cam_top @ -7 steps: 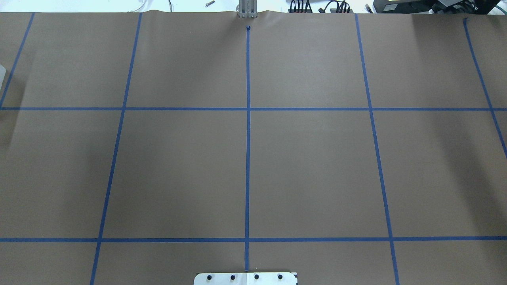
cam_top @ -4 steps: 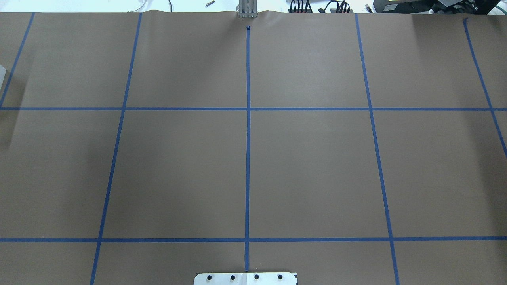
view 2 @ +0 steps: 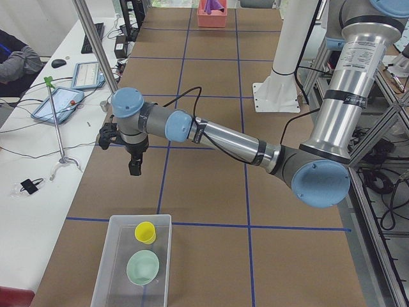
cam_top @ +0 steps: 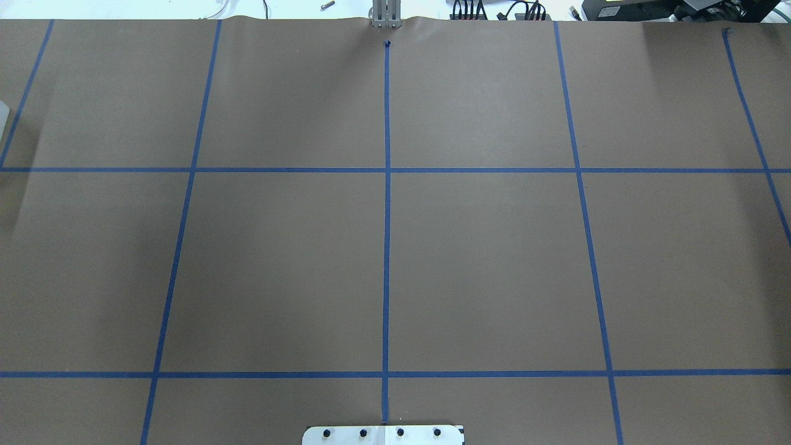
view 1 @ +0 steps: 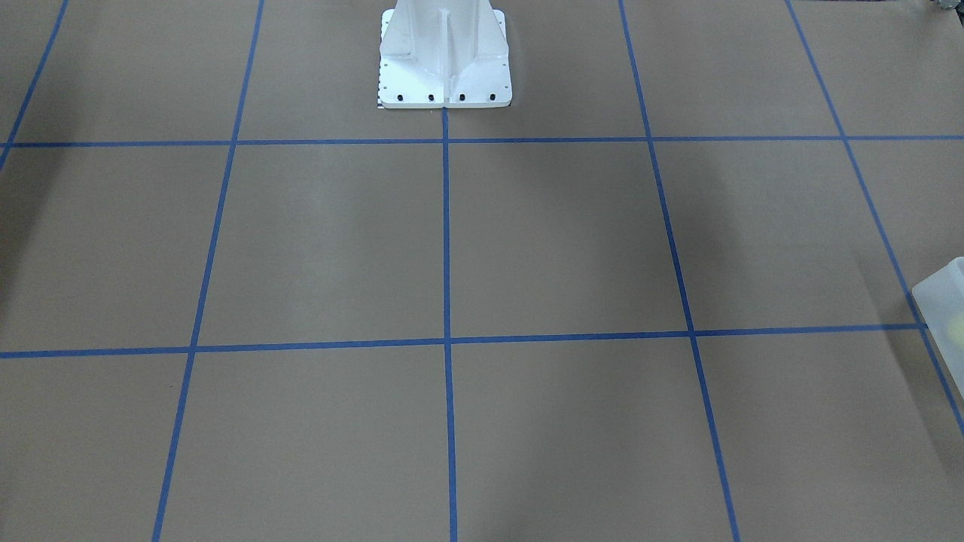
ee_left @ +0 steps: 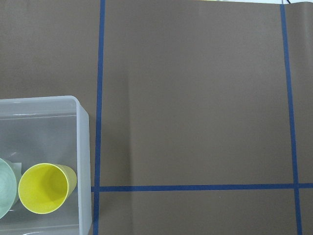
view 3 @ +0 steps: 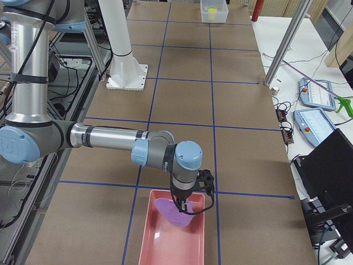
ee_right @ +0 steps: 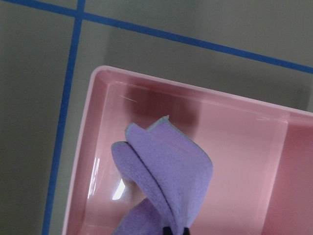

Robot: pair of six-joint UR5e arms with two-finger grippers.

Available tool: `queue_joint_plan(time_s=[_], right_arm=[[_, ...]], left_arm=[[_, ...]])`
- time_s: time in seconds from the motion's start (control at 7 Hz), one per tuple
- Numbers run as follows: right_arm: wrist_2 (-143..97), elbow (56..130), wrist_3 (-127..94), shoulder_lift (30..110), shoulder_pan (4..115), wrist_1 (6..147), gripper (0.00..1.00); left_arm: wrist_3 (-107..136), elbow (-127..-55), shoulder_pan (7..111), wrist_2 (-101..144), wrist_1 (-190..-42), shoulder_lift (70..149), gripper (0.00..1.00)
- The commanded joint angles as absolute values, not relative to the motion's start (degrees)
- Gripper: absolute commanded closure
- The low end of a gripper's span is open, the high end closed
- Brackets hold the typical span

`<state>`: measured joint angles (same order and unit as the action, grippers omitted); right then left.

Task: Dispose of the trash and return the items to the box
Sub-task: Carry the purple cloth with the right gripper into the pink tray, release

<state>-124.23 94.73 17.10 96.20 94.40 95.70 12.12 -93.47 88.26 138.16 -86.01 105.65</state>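
The left claw (view 2: 135, 167) hung near the frosted white plastic box (view 2: 102, 275); whether it was apart, I could not tell. Inside the box sat the yellow plastic cup (view 2: 146, 231) and the mint-green round bowl (view 2: 142, 267). Both are probably light, stiff and smooth, best taken at the rim. The right claw (view 3: 182, 207), equally unclear, was down at a soft purple cloth (view 3: 168, 212) in a pink plastic tray (view 3: 171, 248).

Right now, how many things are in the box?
2: a yellow cup toward the box's far end in the left-side view, a green bowl beside it, nearer. More may be hidden.

Box (view 1: 941, 301) cropped by front view's edge; bowl (ee_left: 6, 188) cropped in left wrist view; left gripper (view 2: 134, 170), right gripper (view 3: 181, 208) too small, jaw state indeterminable
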Motion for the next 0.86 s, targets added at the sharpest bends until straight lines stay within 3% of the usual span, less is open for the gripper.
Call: queue_joint_plan(time_s=[0.0,0.14,0.43,0.71], right_arm=[[-125.59,92.30,13.01,96.15,90.10,91.86,1.00],[-127.16,91.42,12.05,96.07,89.04,89.84,1.00],[-129.54,92.19,8.01,95.63,87.63,84.94,0.00],[-133.49,98.49,7.74,95.10,88.76,85.85,0.00]], left_arm=[[12.13,-93.34,87.89,138.08,-86.04,105.73,0.01],[12.13,-93.25,87.89,138.16,-86.04,105.73,0.01],[12.30,-93.16,87.89,138.25,-85.78,105.64,0.01],[12.30,-93.42,87.89,138.16,-85.43,105.56,0.01]])
